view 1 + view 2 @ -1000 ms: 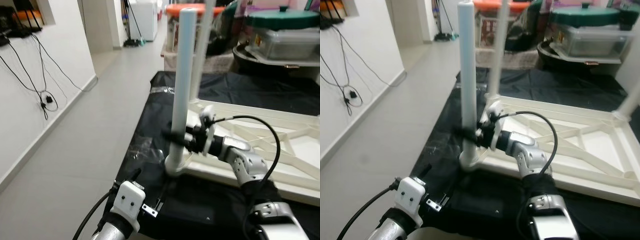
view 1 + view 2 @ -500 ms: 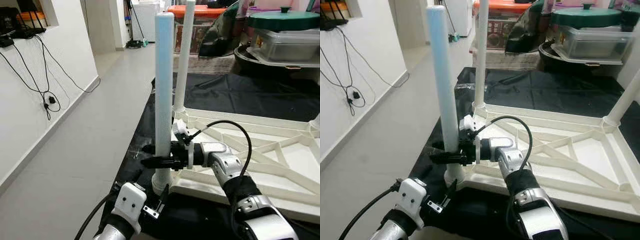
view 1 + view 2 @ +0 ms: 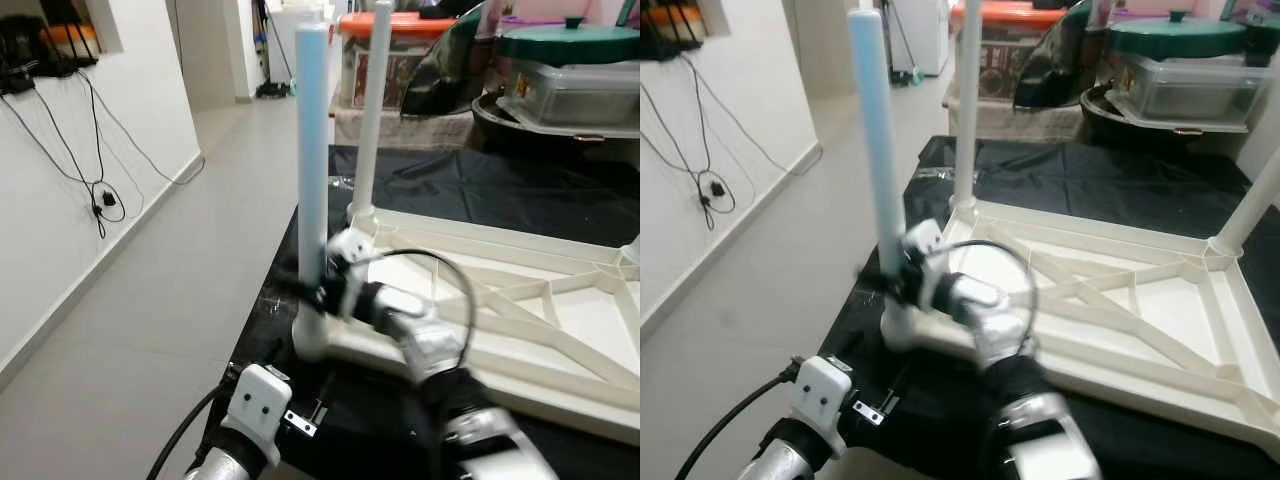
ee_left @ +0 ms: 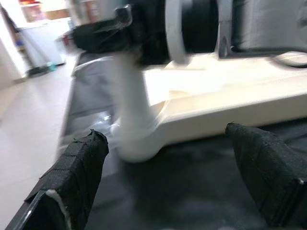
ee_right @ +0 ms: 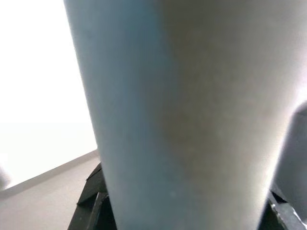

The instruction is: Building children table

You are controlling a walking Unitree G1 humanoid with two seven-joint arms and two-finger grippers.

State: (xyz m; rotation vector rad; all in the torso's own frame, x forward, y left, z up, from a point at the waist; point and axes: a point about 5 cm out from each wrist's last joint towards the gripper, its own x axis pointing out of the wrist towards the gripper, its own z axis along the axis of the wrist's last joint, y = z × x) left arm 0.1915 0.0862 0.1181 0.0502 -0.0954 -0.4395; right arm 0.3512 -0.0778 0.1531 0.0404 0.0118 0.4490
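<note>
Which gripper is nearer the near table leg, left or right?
Right. The right gripper is at the near table leg, low on its shaft above the socket. The left gripper hangs open short of the leg's base.

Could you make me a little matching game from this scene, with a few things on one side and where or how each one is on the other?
Things:
1. right tool
2. left tool
3. near table leg
4. green lid

States:
A. standing upright in the corner of the upturned table top
B. on a clear box in the background
C. low down, fingers spread open, holding nothing
D. closed around the near table leg

Pairs: 1-D, 2-C, 3-A, 4-B
</note>
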